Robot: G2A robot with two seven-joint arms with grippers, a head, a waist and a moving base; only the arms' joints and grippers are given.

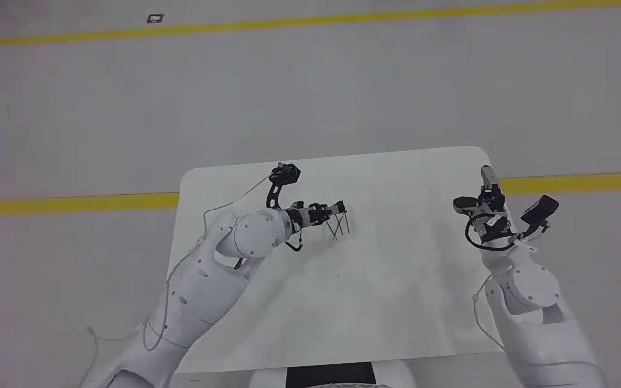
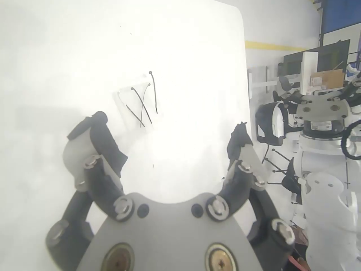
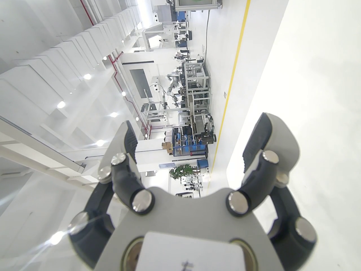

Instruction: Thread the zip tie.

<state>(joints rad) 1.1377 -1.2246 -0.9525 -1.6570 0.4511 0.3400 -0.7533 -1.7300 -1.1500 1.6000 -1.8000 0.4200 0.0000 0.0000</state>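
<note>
Left gripper (image 2: 169, 122) sits closest to the lens in the left wrist view. It is held above the bench (image 2: 183, 43) with its black-tipped fingers (image 2: 98, 131) spread wide apart and nothing between them. In the top view the left gripper (image 1: 333, 209) is just left of the frame's centre.

Bench: white with rounded corners. In the top view the bench (image 1: 408, 281) occupies the centre and lower middle of the frame.

Floor: a yellow line (image 1: 87, 204) runs in from the left edge of the top view and passes behind the bench.

Right gripper (image 3: 194, 122): fingers likewise apart, holding nothing. In the top view the right gripper (image 1: 483, 194) stands at the bench's right edge, right of frame centre and well apart from the left gripper.

Zip ties (image 2: 143, 105): several thin black ties lie flat on the bench in a loose cluster. Some cross one another and one lies slightly aside. They rest ahead of the left fingers, near but not touching. In the top view the zip ties (image 1: 339, 229) are at frame centre, just beside the left gripper. The exact count cannot be confirmed.
</note>
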